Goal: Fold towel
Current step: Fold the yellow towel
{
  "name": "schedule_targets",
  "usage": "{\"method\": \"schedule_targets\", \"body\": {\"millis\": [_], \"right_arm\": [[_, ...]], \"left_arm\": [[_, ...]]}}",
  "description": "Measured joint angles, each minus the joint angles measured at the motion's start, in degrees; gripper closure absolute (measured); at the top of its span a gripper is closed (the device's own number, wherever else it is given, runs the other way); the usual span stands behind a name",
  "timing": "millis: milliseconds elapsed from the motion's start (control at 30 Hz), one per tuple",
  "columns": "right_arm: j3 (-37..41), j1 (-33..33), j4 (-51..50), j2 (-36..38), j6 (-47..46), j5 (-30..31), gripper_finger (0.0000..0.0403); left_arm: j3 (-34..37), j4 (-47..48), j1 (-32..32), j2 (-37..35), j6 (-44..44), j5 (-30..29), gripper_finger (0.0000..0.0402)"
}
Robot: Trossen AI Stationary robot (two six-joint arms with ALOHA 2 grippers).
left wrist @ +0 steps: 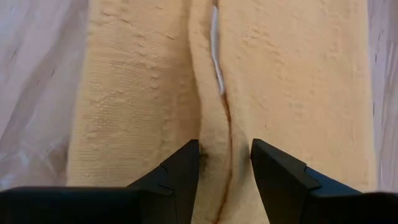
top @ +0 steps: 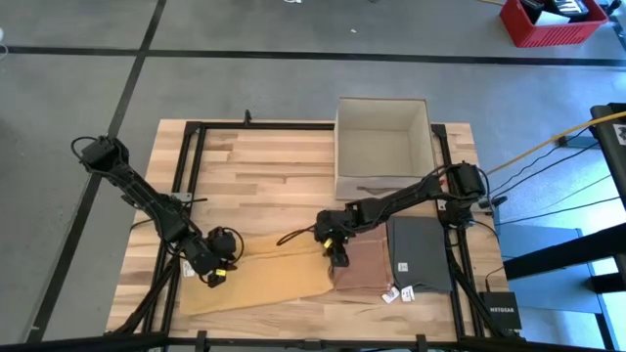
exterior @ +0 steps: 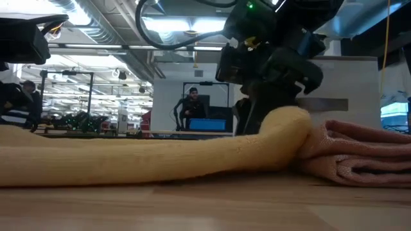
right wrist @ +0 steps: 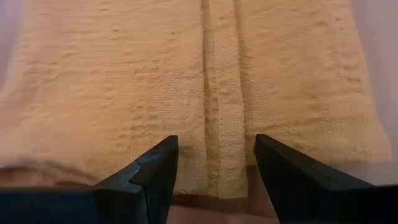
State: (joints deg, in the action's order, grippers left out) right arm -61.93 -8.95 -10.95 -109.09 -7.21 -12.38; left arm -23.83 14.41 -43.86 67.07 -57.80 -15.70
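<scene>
yellow textured cloth towel (top: 259,274) lies in a long folded strip across the front of the wooden slat bench (top: 264,166), its right end riding up onto a folded pink cloth (top: 364,266). left gripper (top: 217,274) is at the towel's left end, jaws parted astride a raised fold seam. right gripper (top: 335,252) is at the right end, jaws wide on either side of the hem; probably touching the fabric, hard to confirm. dark grey folded cloth (top: 419,252) sits right of the pink one, open cardboard box (top: 382,145) behind.
</scene>
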Motion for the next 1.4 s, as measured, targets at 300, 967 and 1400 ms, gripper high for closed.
{"method": "schedule_targets", "body": {"millis": [300, 967, 1400], "right_arm": [[0.0, -0.1, -0.5, -0.1, -0.3, -6.5, 0.0187], [0.0, -4.9, 0.6, -0.6, 1.5, 11.7, 0.0279], [0.0, -5.0, -1.2, 3.0, 0.6, 11.9, 0.037]], "left_arm": [[0.0, 0.0, 0.0, 0.0, -0.1, -0.2, 0.0263], [0.0, 0.0, 0.0, 1.0, -0.3, -4.2, 0.0263], [0.0, 0.0, 0.0, 1.0, -0.2, -4.2, 0.0263]]}}
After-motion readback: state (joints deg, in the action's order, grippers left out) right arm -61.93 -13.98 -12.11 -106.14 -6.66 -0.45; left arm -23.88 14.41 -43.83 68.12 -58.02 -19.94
